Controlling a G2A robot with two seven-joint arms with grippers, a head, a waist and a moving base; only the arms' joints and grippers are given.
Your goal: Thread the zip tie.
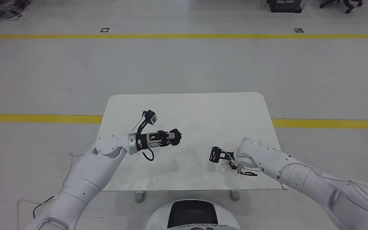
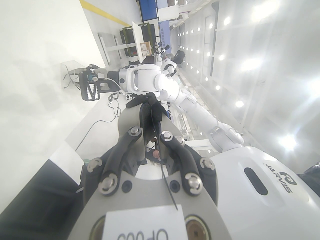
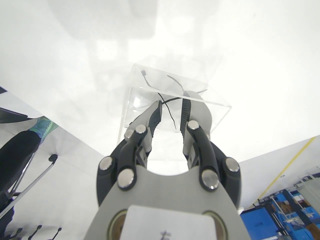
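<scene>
Left jaws: pressed together, pinching a black zip tie (image 2: 168, 188). Seen from the left wrist, the thin strap runs back from the fingertips (image 2: 147, 102) over the palm. Its pointed tail ends at the edge of a white label (image 2: 142, 226).

Right jaws: spread, with a gap between the ribbed pads (image 3: 155, 116). They are held at the rim of a clear box (image 3: 215, 104) containing loose ties (image 3: 148, 81). One black strand (image 3: 170, 117) crosses the gap; whether it touches either pad cannot be told.

Hidden or unclear: the head end of the held zip tie is buried between the left fingertips. In the top view the strap is too thin to make out, and the right arm (image 1: 270, 161) largely covers the clear box. The loose ties overlap, so their number cannot be told.

Surface and room: a white surface (image 1: 190, 106) with rounded corners. The left jaws are above its middle and the right jaws toward its near right part; the two sets are apart, the left pointing level and the right almost straight down. The floor (image 1: 57, 75) is grey and crossed by two yellow lines (image 1: 184, 36). The left wrist view takes in ceiling lights (image 2: 246, 64) and blue panels (image 2: 147, 3) beyond.
</scene>
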